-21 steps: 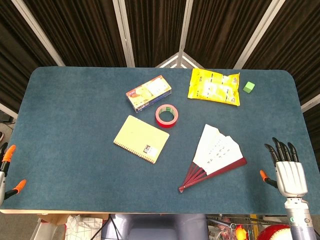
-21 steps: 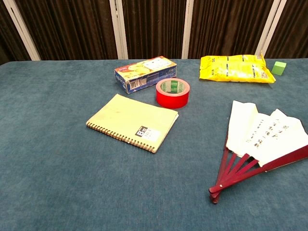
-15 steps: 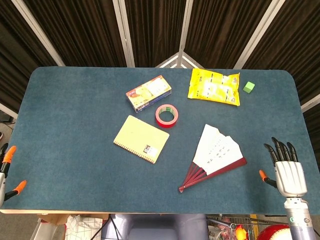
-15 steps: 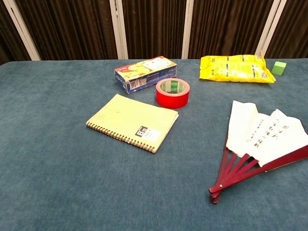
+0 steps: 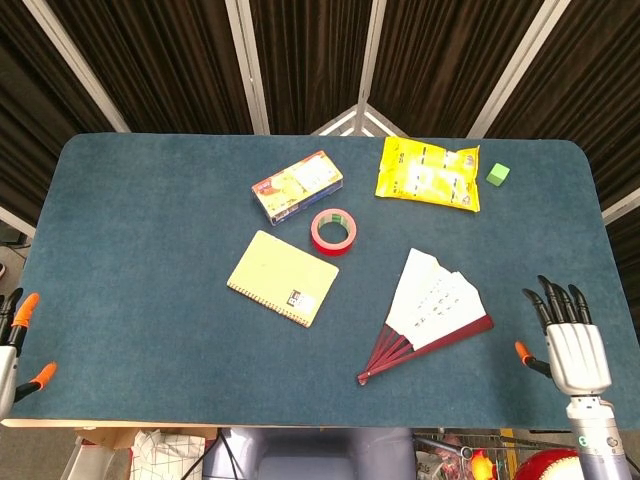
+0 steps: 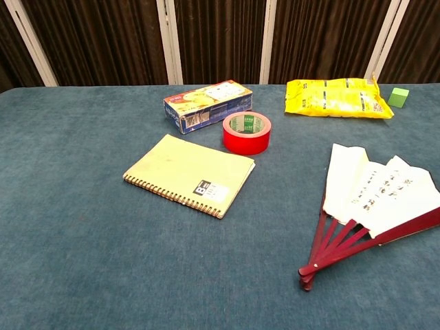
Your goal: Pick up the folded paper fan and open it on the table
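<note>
The white paper fan with red ribs [image 5: 432, 312] lies partly spread on the table, both the right hand [image 5: 574, 340] and the left hand [image 5: 14, 345] released and empty.

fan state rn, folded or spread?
Partly spread. The paper fan lies flat on the table, its red ribs splayed from the pivot and white panels fanned out, with neither robot hand touching it.

Both hands empty (fingers spread): left hand [image 5: 12, 345], right hand [image 5: 574, 345].

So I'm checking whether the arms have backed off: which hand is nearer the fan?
Right. The right hand is just past the fan by the table's near right edge, apart from it; the left hand is by the near left corner.
</note>
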Controlling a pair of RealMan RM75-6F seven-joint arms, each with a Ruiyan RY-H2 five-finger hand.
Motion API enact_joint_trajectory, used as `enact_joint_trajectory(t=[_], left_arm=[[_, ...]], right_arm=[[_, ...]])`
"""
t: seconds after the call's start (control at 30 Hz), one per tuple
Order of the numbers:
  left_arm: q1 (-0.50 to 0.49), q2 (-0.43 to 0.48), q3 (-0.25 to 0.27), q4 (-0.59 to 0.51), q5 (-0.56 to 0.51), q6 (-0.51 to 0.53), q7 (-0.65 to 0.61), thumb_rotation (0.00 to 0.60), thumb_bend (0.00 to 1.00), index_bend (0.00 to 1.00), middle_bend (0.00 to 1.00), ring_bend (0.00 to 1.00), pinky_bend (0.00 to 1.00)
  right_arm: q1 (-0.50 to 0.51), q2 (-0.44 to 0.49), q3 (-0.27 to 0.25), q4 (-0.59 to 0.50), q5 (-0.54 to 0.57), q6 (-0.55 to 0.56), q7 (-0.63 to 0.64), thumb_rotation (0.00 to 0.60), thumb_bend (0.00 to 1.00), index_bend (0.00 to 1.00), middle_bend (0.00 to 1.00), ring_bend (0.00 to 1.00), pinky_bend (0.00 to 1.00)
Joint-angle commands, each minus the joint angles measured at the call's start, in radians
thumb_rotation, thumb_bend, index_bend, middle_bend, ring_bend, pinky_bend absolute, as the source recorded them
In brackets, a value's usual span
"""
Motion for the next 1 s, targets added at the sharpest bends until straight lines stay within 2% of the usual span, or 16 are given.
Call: enact_joint_trajectory(t=[0.03,0.37,0.67,1.0], left_arm=[[0.01,0.006,0.005,0.0,0.014,0.021,-0.014,0.6,0.1,0.02,0.0,0.0,0.0],[0.014,0.015,0.006,0.001,0.008,0.019,-0.028,0.6,0.1,0.02,0.0,0.0,0.0],[0.012,0.011,0.006,-0.001,0.008,0.012,-0.014,0.6,0.1,0.02,0.0,0.0,0.0],[0.011,0.007,0.003,-0.002,0.002,0.009,-0.007,0.6,0.1,0.02,0.0,0.0,0.0]], right_arm=[[0.006,-0.002,-0.005,0.005,-0.013,-0.003,0.012,0.6,0.25,0.22,0.08,0.11,0.07],[0.039,-0.037,-0.037,0.041,-0.07,-0.048,0.06,0.6,0.25,0.32,0.08,0.12,0.07],[0.072,-0.14,-0.068,0.143,-0.105,-0.104,0.061,0.6,0.26,0.38,0.08,0.13,0.07],[0.09,-0.288,-0.095,0.29,-0.135,-0.123,0.065,0.6,0.26,0.39,0.08,0.13,0.07]])
